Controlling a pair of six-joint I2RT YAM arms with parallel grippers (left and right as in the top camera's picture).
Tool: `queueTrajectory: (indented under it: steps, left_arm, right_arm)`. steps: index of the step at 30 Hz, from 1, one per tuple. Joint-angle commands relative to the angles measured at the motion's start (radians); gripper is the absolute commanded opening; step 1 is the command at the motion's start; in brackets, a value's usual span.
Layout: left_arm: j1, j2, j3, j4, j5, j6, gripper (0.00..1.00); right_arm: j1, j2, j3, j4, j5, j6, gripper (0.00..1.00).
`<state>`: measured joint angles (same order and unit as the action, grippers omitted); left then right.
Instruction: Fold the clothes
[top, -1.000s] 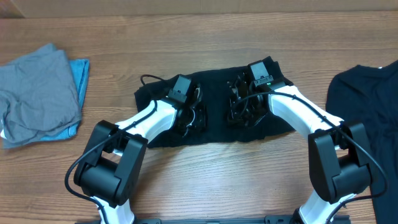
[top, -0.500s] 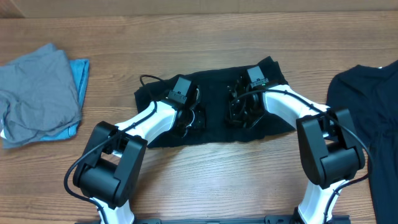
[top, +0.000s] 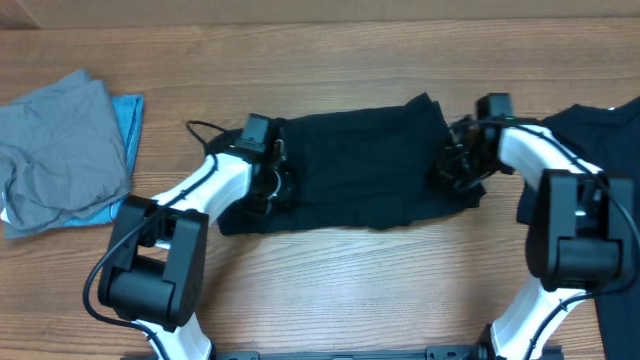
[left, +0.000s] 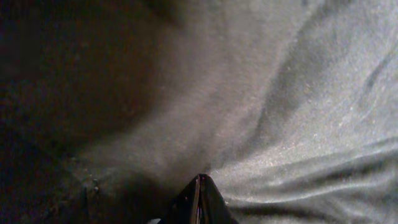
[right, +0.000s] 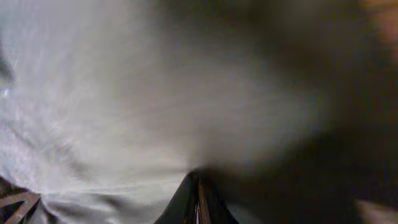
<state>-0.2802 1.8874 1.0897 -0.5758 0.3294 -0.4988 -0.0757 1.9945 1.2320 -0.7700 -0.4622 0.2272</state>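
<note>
A black garment (top: 360, 165) of the clothes lies spread as a wide folded band across the middle of the table. My left gripper (top: 268, 188) rests shut on its left end, fingertips pressed together on the cloth (left: 199, 178). At the right end my right gripper (top: 455, 170) is also shut, its tips (right: 194, 175) down on the dark fabric (right: 124, 93). No fabric shows pinched between either pair of jaws. The wrist views are filled with black cloth (left: 298, 93).
A second black garment (top: 600, 170) lies at the right edge, close to my right arm. At the far left sits a grey piece (top: 60, 145) on top of a light-blue one (top: 128, 115). Bare wooden table (top: 350, 290) lies in front of the band.
Both grippers slid outward from the garment's middle to its left and right ends, staying shut. The black garment now lies flatter and uncovered in the middle.
</note>
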Motion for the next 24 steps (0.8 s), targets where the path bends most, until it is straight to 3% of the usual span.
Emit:
queueTrajectory:
  steps: [1,11,16,24]
  left_arm:
    - [0.085,0.021,-0.007,-0.016,-0.126,0.048,0.04]
    - [0.064,-0.031,0.248,-0.13,0.003,0.057,0.04]
    - [0.034,-0.024,0.277,-0.084,0.048,0.038,0.09]
    - [-0.017,0.083,0.274,-0.024,0.037,0.038,0.09]
  right_arm:
    - [-0.047,0.003,0.044,-0.003,0.017,-0.022,0.04]
    - [-0.018,-0.08,0.244,-0.143,-0.063,-0.052,0.04]
    - [0.045,-0.102,0.249,-0.108,-0.207,-0.051,0.04]
    - [0.234,-0.034,0.234,-0.005,-0.133,-0.043,0.04]
